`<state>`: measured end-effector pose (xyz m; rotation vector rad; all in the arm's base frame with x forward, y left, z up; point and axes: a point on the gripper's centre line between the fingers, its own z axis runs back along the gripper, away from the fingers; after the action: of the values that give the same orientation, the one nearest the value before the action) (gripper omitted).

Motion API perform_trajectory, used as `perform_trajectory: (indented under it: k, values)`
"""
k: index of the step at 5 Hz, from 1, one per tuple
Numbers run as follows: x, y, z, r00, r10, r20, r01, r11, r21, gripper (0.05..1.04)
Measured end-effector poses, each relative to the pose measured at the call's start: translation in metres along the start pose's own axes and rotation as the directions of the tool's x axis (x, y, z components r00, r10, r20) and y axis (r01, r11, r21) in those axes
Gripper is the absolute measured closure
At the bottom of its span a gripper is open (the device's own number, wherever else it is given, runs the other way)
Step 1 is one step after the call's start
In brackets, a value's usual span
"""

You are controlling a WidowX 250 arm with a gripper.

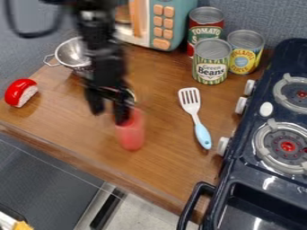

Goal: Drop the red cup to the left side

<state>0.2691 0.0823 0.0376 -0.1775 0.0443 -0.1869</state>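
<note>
A wooden worktop [162,166] runs below a blue-grey wall [276,18], its front edge slanting down towards the right; a dark blue toy stove [240,177] stands along the right side, with pale burner rings, white knobs and a black handle. The black arm [105,54] comes in from the top, left of the middle; its tool [110,117] hangs over the left half of the worktop (both are rather blurred); whether the tool is open, closed or gripping the cup, I cannot tell. The red cup [131,132] is at the lower right of the tool, its upper end meeting the tool in the view; it looks roughly upright, and whether its base touches the wood I cannot tell.

Left of the tool, near the worktop's left edge, lies a small red and white toy [21,93]; a metal strainer [70,53] sits behind it, partly hidden by the arm. At the back stands a blue toy microwave [182,22] with orange buttons; beside it are a red can [205,24], a green striped can [211,62] and a yellow and blue can [244,51]; a white slotted spatula [190,101] (light blue handle) lies between the cup and the stove.
</note>
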Motion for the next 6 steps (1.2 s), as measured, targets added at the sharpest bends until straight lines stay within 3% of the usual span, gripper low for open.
perform_trajectory:
  k: [1,2,3,4,6]
  values:
    - [-0.006,0.032,0.001,0.999,0.04,0.013,-0.038,0.995,-0.091,0.084]
    - [-0.008,0.061,-0.01,0.998,0.058,-0.033,-0.063,0.985,-0.16,0.084]
    - [-0.007,0.078,-0.011,0.997,0.043,-0.062,-0.053,0.986,-0.159,0.083]
    - [-0.006,0.096,-0.011,0.994,0.046,-0.101,-0.057,0.993,-0.106,0.084]
    - [-0.013,0.099,-0.009,0.989,0.072,-0.128,-0.081,0.995,-0.064,0.084]
